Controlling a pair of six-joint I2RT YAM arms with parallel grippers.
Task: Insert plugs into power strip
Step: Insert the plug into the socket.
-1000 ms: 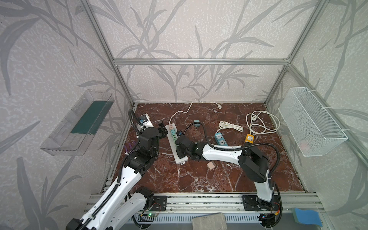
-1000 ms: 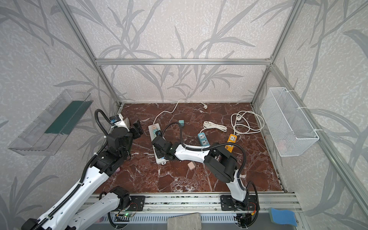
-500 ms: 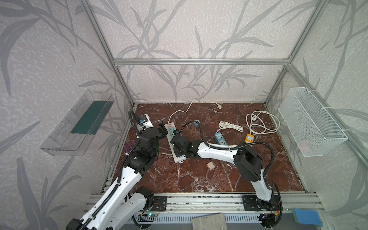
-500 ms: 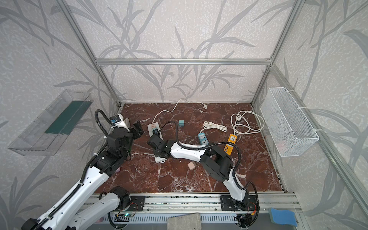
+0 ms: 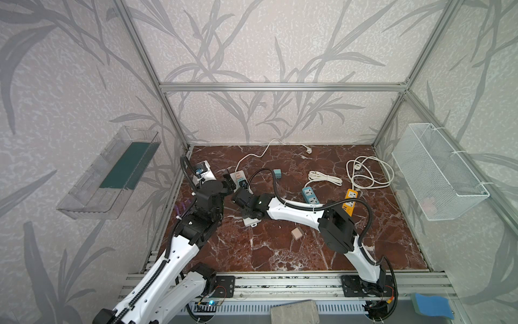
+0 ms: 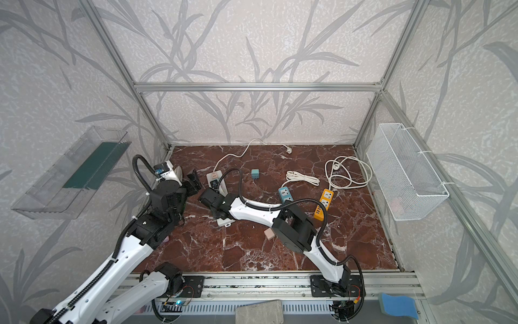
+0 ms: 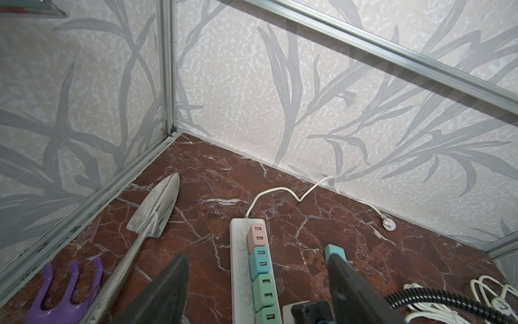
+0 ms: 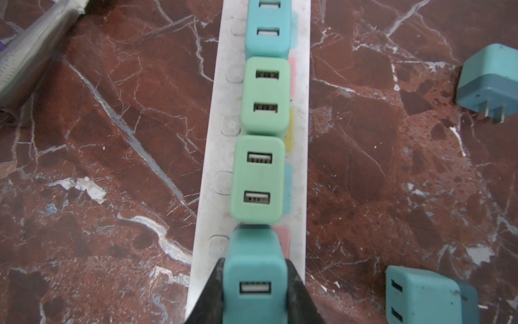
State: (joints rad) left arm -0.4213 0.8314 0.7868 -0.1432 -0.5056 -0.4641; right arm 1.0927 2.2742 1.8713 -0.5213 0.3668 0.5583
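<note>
While right gripper (image 8: 255,283) clamps a fifth plug (image 8: 253,252) (four plugs (image 7: 260,263) seated), left gripper (image 7: 256,259) gapes.

The white power strip (image 6: 225,222) lies left of centre, partly under the right arm (image 6: 252,214); a loose teal plug (image 6: 254,174) sits right of it, a pink plug (image 6: 269,233) lower down.

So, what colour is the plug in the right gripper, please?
The plug is teal, clearest in the right wrist view.

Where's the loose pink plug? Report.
In a top view the pink plug lies on the floor, just right of the white power strip, beside the right arm.
</note>
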